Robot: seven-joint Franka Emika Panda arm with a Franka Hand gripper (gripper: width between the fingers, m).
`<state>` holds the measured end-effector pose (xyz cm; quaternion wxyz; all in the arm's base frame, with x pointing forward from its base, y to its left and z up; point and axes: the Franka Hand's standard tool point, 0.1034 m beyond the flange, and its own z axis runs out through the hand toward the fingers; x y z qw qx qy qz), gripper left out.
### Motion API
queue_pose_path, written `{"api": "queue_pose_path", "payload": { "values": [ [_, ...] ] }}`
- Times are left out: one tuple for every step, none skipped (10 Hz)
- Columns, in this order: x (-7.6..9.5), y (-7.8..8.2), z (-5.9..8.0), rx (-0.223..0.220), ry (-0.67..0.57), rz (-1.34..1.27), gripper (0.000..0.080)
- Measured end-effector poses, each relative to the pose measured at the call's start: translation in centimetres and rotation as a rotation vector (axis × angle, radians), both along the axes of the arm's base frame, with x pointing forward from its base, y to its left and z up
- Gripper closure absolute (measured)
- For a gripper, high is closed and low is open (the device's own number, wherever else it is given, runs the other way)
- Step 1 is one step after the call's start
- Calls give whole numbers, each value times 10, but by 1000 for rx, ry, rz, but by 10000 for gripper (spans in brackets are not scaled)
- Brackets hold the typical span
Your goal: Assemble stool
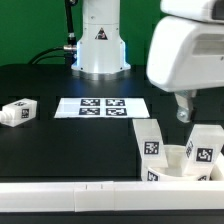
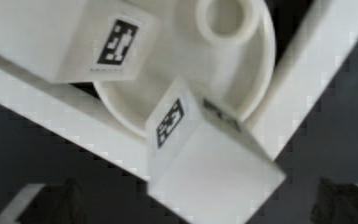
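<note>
Two legs (image 1: pixel 150 143) look set on the seat (image 2: pixel 229 60), a third leg (image 1: pixel 18 112) lies loose well apart; gripper (image 1: pixel 185 115) spread open, empty.

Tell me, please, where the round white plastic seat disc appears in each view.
Exterior view: round white plastic seat disc lower right, mostly hidden between two stubby white tagged legs.
Wrist view: it looms large, partly covered by the legs.
Shared landmark: the long white L-shaped rail beside it.
</note>
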<state>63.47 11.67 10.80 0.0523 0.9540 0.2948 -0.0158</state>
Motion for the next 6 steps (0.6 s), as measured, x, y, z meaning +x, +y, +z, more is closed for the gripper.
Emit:
{"api": "queue_pose_path", "payload": {
  "values": [
    [1,-3,0,-4,1,31,151],
    [2,-8,0,-22,9,111,151],
    [2,-11,0,-34,15,162,151],
    [4,-11,-1,-49,16,239,151],
    [8,-6,-9,-72,0,374,151],
    [10,0,-16,-89,-12,452,151]
  ]
}}
